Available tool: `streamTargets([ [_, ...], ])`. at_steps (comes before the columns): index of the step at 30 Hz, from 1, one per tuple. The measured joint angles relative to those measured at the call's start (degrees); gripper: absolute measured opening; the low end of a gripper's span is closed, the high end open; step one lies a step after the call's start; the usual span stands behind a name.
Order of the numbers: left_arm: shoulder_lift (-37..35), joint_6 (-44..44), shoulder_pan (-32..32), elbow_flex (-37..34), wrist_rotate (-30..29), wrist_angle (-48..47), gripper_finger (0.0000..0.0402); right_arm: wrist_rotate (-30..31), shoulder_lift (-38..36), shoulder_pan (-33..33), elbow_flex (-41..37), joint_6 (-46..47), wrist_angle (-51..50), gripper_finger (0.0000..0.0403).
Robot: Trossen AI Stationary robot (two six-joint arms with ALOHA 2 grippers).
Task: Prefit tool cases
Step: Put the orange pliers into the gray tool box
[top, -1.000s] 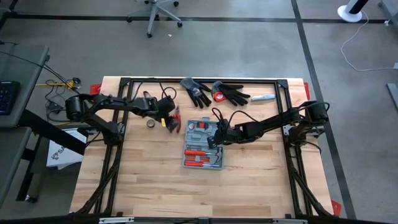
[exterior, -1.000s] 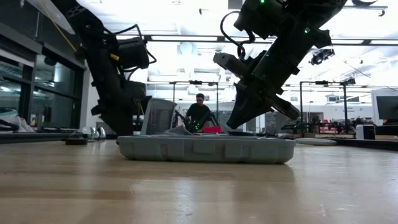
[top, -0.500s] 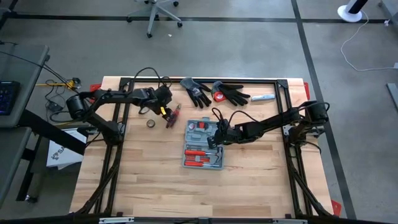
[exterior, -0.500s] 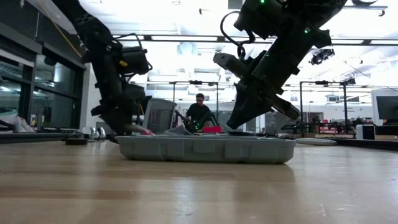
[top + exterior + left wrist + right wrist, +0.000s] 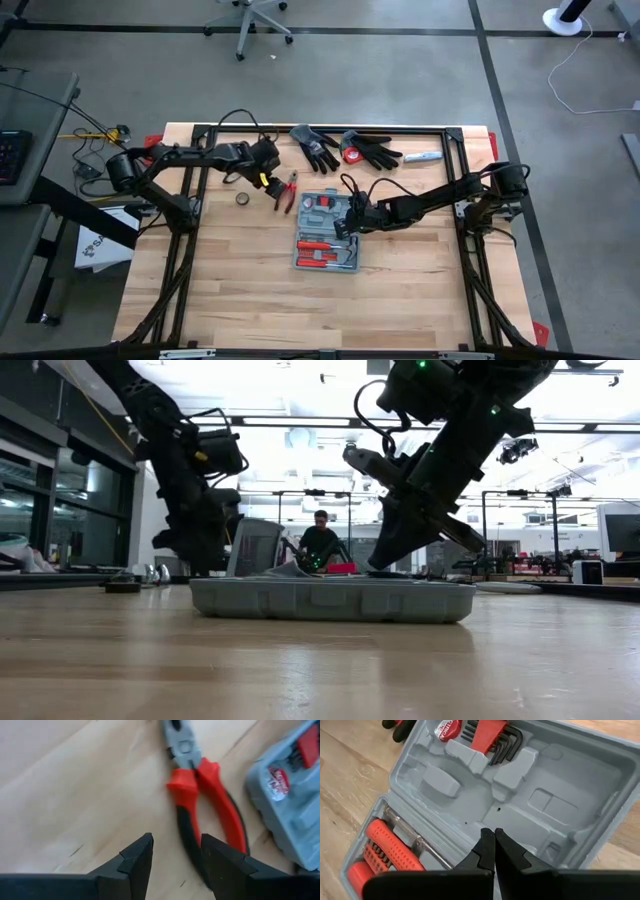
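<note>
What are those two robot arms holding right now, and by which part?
Nothing. The left pincer is open above the red-handled pliers, which lie loose on the table. The right pincer is shut and empty over the open tool case.

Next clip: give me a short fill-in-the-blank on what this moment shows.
1. The red-handled pliers lie on the ____.
2. The right gripper, over the open tool case, has its jaws ____.
3. The left gripper has its jaws ____.
4. The gloves are ____ in colour.

Missing: table; shut; open; black

One open tool case, one pair of pliers, two black gloves, one tape roll
</note>
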Motion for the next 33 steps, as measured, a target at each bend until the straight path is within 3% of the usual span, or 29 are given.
streamTargets([
  [5, 0.0, -1.4, -3.7, 0.1, -2.4, 3.0, 0.0158, 0.0, 0.0, 0.0, 0.0, 0.0, -1.3, 0.0],
  [11, 2.3, 0.0, -7.7, 0.1, -9.7, 2.2, 0.0158, 0.0, 0.0, 0.0, 0.0, 0.0, -1.7, 0.0],
  [18, 9.4, 0.4, -8.7, 0.6, -10.3, 2.2, 0.0158, 0.0, 0.0, 0.0, 0.0, 0.1, -1.7, 0.0],
  [24, 9.8, 5.0, -8.4, 0.5, -11.6, 1.8, 0.0156, 0.2, 0.0, 0.0, 0.0, 0.4, -1.8, 0.0],
  [27, 9.8, 8.5, -7.8, 0.5, -11.7, 1.2, 0.0133, 0.5, 0.0, 0.0, 0.0, 0.4, -1.8, 0.0],
  [31, 9.6, 13.2, -6.8, 0.5, -9.8, 0.7, 0.0039, 0.6, 0.0, -0.4, 0.0, 0.6, -1.7, 0.0],
  [33, 9.3, 13.9, -6.1, 0.4, -8.4, 0.6, 0.0035, 0.6, 0.0, -0.7, 0.0, 0.6, -1.4, 0.0],
])
